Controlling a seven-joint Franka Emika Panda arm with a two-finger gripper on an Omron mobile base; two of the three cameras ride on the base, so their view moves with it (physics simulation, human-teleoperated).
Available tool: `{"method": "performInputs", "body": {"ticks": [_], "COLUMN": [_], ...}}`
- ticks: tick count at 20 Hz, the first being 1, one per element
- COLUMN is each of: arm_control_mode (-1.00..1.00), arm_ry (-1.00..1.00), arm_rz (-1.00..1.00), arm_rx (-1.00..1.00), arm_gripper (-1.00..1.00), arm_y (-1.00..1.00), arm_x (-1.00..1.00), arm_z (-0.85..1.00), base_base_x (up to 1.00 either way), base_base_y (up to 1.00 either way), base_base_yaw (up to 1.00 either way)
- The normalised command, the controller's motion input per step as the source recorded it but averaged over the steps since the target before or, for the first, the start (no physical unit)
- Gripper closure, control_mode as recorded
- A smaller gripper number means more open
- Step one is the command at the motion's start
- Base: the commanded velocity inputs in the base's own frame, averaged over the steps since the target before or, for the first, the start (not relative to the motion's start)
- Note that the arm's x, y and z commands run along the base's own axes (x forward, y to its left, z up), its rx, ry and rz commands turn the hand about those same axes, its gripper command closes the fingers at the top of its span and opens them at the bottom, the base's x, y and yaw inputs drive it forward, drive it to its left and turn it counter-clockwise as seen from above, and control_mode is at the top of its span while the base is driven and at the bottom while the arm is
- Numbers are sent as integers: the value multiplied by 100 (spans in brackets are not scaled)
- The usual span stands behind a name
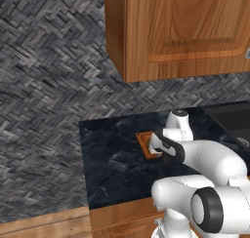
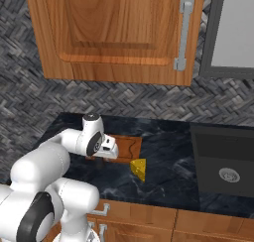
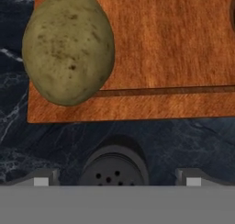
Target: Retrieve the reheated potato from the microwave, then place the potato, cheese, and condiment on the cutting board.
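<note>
One olive-green, speckled, egg-shaped potato [image 3: 68,46] lies on one flat orange-brown wooden cutting board [image 3: 170,58], near a corner of it and lapping over the shallow groove that runs along the board's edge. The board rests on the dark, marbled black worktop [image 2: 168,151]. In the hand view, one small dark round cap with little holes, the top of the condiment bottle [image 3: 114,169], stands on the worktop just off the board's edge, between the two finger tips. The gripper [image 3: 117,182] hovers over it with its jaws spread wide and nothing between them touching; it grasps nothing.

In the right base view one small yellow cheese wedge with holes [image 2: 139,168] sits on the worktop just beside the board [image 2: 126,148], off its near corner and apart from the hand [image 2: 106,148]. In the left base view the board [image 1: 145,143] shows partly behind the white arm [image 1: 205,159].

One black-framed microwave with a grey glass door [image 2: 230,32] is at the upper right of the right base view, next to one wooden wall cabinet [image 2: 119,32] with one metal bar handle [image 2: 184,35]. One dark recessed sink with a round drain [image 2: 225,161] lies to the right in the worktop. Grey herringbone tiles [image 1: 49,86] cover the wall
</note>
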Motion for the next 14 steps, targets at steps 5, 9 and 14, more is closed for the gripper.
{"method": "performInputs", "body": {"ticks": [5, 9, 14], "arm_control_mode": [-100, -100, -100], "arm_ry": [0, 0, 0], "arm_rz": [0, 0, 1], "arm_rx": [0, 0, 0], "arm_gripper": [-100, 100, 100], "arm_y": [3, 0, 0], "arm_x": [0, 0, 0], "arm_z": [-3, -1, -3], "base_base_x": [0, 0, 0], "base_base_y": [0, 0, 0], "base_base_yaw": [0, 0, 0]}}
